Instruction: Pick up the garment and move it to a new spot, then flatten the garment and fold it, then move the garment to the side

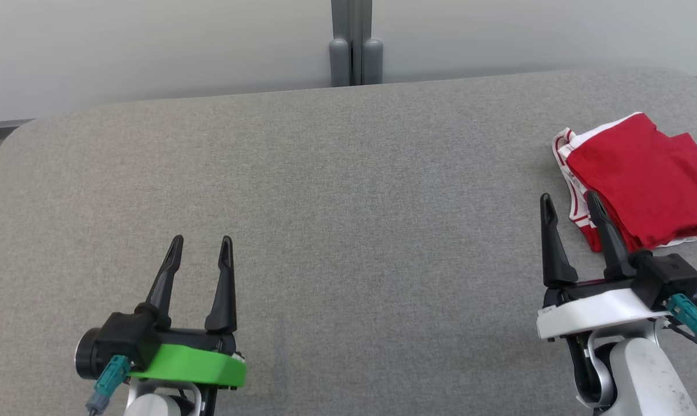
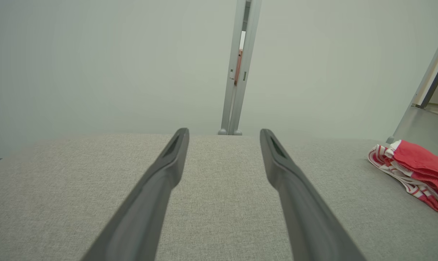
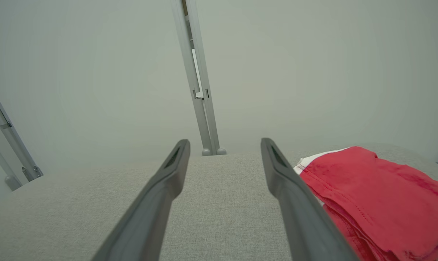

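Note:
A red garment (image 1: 643, 179) with a red-and-white striped band lies folded at the right side of the grey padded table (image 1: 336, 190). It also appears at the far right of the left wrist view as the garment (image 2: 416, 170) and at the right of the right wrist view as the garment (image 3: 371, 195). My right gripper (image 1: 570, 202) hovers open just left of the garment's near corner, its right finger against the striped edge in the picture. My left gripper (image 1: 201, 242) is open over bare table at the lower left, holding nothing.
A pale wall runs behind the table, with a grey vertical post (image 1: 355, 43) at its middle. The table's rounded far corners and edge lie close to the wall. Wide bare cloth surface stretches between the two grippers.

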